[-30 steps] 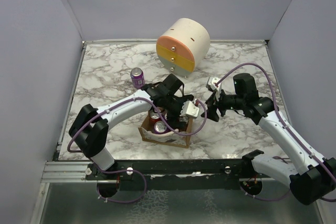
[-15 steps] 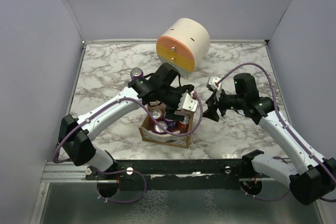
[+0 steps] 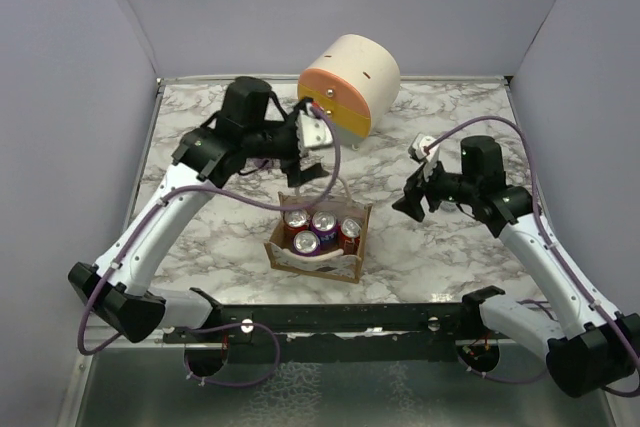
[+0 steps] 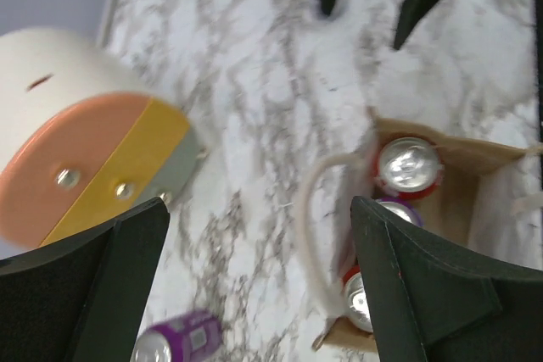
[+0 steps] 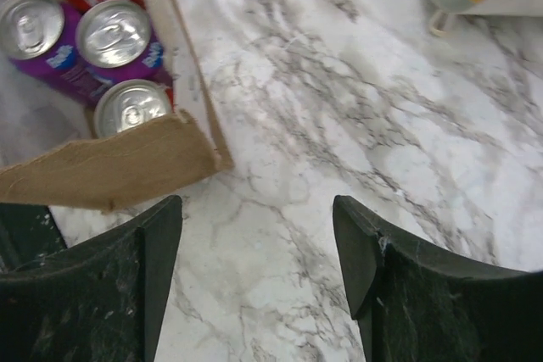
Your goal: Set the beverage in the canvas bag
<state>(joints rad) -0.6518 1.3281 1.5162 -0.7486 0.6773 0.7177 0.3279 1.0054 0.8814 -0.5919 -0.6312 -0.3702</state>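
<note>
The tan canvas bag (image 3: 318,259) stands near the front middle of the table with several soda cans (image 3: 325,222) upright inside. It also shows in the left wrist view (image 4: 462,175) and the right wrist view (image 5: 110,167). A purple can (image 4: 174,341) stands on the marble behind the bag; my left arm hides it in the top view. My left gripper (image 3: 298,169) (image 4: 258,205) is open and empty, raised above the marble between the bag and that can. My right gripper (image 3: 410,202) (image 5: 256,205) is open and empty, to the right of the bag.
The round cream, orange and yellow drawer cabinet (image 3: 348,82) stands at the back middle, also in the left wrist view (image 4: 85,167). Grey walls close in the table on three sides. The bag's whitish handle (image 4: 318,218) loops out toward the left gripper.
My left arm has lifted out from over the bag and swung back and to the left, uncovering the cans. My right gripper has drawn slightly right, away from the bag.
</note>
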